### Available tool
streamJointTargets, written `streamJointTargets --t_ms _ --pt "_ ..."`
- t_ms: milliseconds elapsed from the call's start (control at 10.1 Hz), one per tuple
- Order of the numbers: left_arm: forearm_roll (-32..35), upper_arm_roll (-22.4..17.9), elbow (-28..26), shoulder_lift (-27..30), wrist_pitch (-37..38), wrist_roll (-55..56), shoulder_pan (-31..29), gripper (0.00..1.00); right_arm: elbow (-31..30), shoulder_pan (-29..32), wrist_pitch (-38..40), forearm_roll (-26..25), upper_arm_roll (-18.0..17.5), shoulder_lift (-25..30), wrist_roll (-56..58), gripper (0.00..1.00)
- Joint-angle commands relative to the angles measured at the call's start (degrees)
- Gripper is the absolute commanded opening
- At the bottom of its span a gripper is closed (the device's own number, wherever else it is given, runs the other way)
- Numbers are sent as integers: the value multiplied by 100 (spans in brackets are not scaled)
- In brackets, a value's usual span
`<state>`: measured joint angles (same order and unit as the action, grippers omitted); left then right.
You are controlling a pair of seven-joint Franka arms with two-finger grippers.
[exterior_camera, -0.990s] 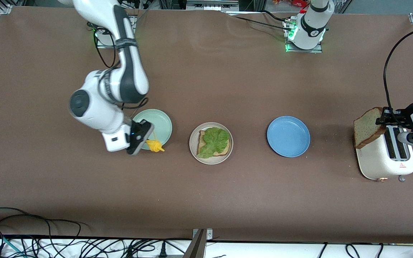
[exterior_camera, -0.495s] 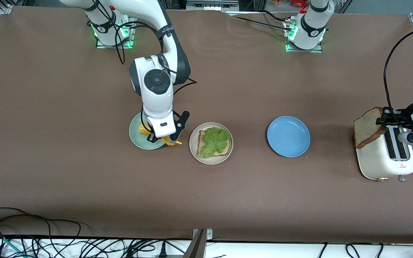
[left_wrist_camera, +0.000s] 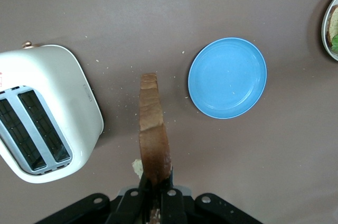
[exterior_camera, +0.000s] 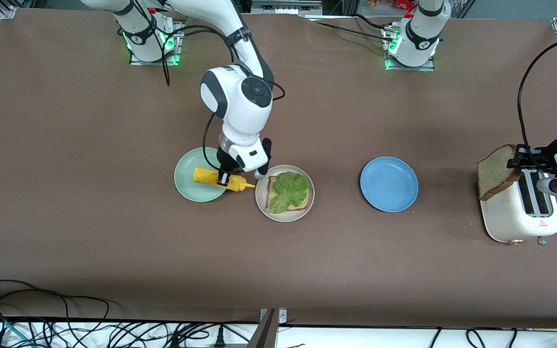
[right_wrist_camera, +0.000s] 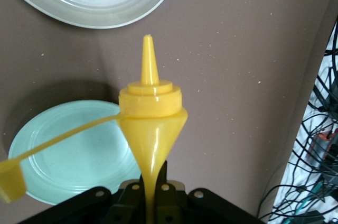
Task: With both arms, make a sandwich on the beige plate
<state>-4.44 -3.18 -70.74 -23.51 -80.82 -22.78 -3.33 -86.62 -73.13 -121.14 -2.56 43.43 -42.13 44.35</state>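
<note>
My right gripper (exterior_camera: pixel 224 180) is up over the edge of the mint-green plate (exterior_camera: pixel 189 186), fingers clamped on a yellow squeeze bottle (exterior_camera: pixel 218 178) — the bottle lies level, nozzle aimed at the beige plate (exterior_camera: pixel 263 199). In the right wrist view the bottle (right_wrist_camera: pixel 150 113) points at the beige plate (right_wrist_camera: pixel 100 12), its cap dangling on a strap over the mint-green plate (right_wrist_camera: pixel 74 155).

On the beige plate: one bread slice (exterior_camera: pixel 274 193) with a ruffled lettuce leaf (exterior_camera: pixel 289 189) on top, no second slice on it yet. The beige plate sits between the mint-green plate and the blue plate (exterior_camera: pixel 388 183), all three about level across the desk (exterior_camera: pixel 307 270).

My left gripper (exterior_camera: pixel 520 162) is over the white toaster (exterior_camera: pixel 520 212) at the left arm's end of the desk — fingers closed on the second bread slice (exterior_camera: pixel 496 171), held on edge. Left wrist view: that slice (left_wrist_camera: pixel 153 134) stands edge-on in my fingers, above bare desk between the toaster (left_wrist_camera: pixel 47 113) and the blue plate (left_wrist_camera: pixel 228 77); both toaster slots look empty.
</note>
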Motion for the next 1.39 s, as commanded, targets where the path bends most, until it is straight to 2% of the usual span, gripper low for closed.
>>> streamJointTargets --t_ms 0,297,495,693,990,1287 --pt "-118 -34 25 66 101 37 25 0 155 -9 81 -359 34 -68 4 0" --pt "-136 80 25 74 110 46 52 0 163 9 160 -194 262 143 -31 0" --pt "-136 98 25 66 110 37 60 0 163 -26 204 533 682 187 -23 0" --pt "-136 98 25 74 145 37 69 0 111 35 240 912 947 450 4 0" --pt "-215 159 17 66 267 63 139 0 67 211 248 2229 1527 557 266 0" --pt "-233 405 17 57 383 72 192 0 23 745 721 3713 1756 583 1100 0"
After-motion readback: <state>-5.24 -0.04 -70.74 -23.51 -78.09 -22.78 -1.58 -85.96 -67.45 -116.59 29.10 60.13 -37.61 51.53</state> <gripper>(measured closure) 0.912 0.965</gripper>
